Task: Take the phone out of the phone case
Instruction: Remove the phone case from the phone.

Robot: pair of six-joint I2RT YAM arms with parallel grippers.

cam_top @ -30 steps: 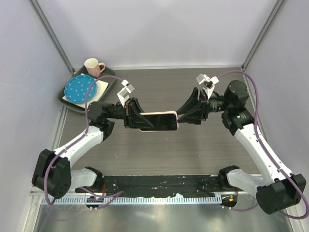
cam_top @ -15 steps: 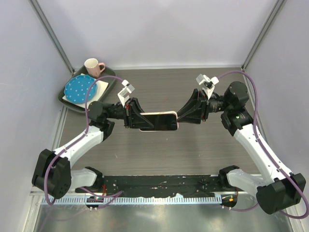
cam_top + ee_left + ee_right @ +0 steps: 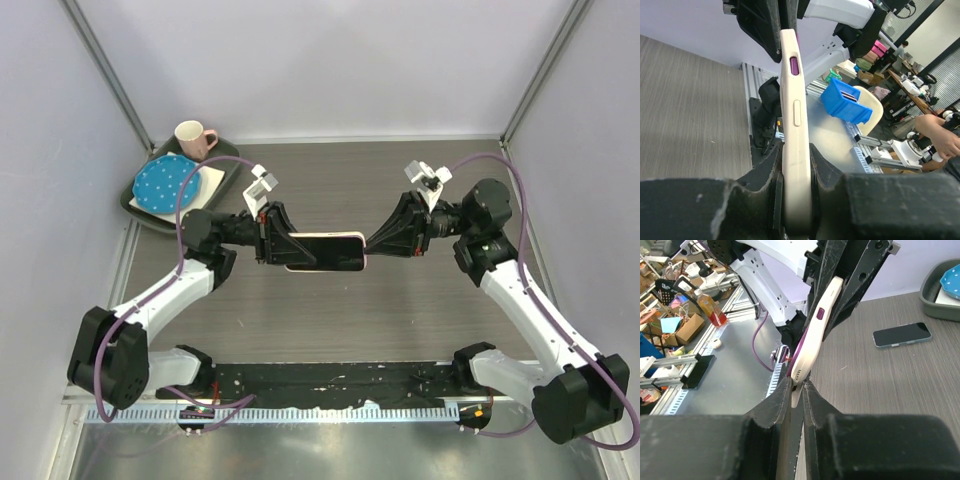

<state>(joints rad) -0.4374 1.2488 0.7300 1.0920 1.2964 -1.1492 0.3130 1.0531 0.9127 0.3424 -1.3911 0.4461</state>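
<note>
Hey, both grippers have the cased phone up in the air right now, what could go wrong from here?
The phone case hangs above the table, pinched only at its ends by the left gripper and right gripper; a slip while prying could drop it. It might then land on the second phone lying flat on the table.

Was blocked at both ends of the phone case point(image 3: 325, 250) by the left gripper point(image 3: 290, 250) and right gripper point(image 3: 369, 247) clamped on it. Lay open over the table point(image 3: 400, 310) in front of the case; was crowded far behind-left by tray point(image 3: 131, 204) and mug point(image 3: 193, 139).
</note>
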